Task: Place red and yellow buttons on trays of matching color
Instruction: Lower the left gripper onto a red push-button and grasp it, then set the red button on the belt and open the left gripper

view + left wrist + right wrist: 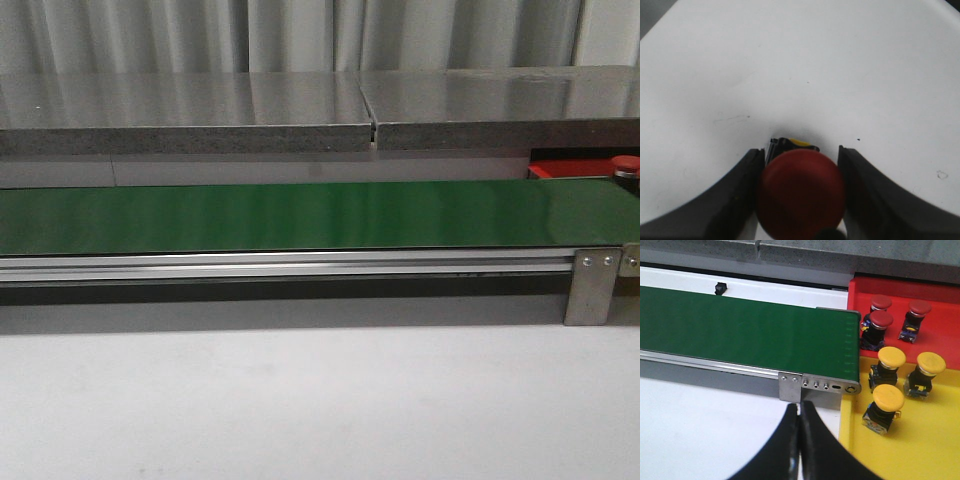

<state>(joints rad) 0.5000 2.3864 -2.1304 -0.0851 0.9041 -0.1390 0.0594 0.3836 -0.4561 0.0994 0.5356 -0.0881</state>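
In the left wrist view my left gripper (800, 155) is shut on a red button (801, 195), its domed cap pressed between the two dark fingers (735, 200) over the white table. My right gripper (800, 412) is shut with nothing in it, just in front of the belt's end bracket. Beside it, the red tray (940, 290) holds three red buttons (882, 319), and the yellow tray (935, 440) holds three yellow buttons (888, 397). The front view shows only a corner of the red tray (565, 169) with one red button (626, 165); neither gripper appears there.
A long green belt (300, 215) on an aluminium frame (300, 265) crosses the table, ending at a metal bracket (817, 385) next to the trays. A grey raised ledge (300, 115) runs behind it. White tabletop (300, 400) lies in front.
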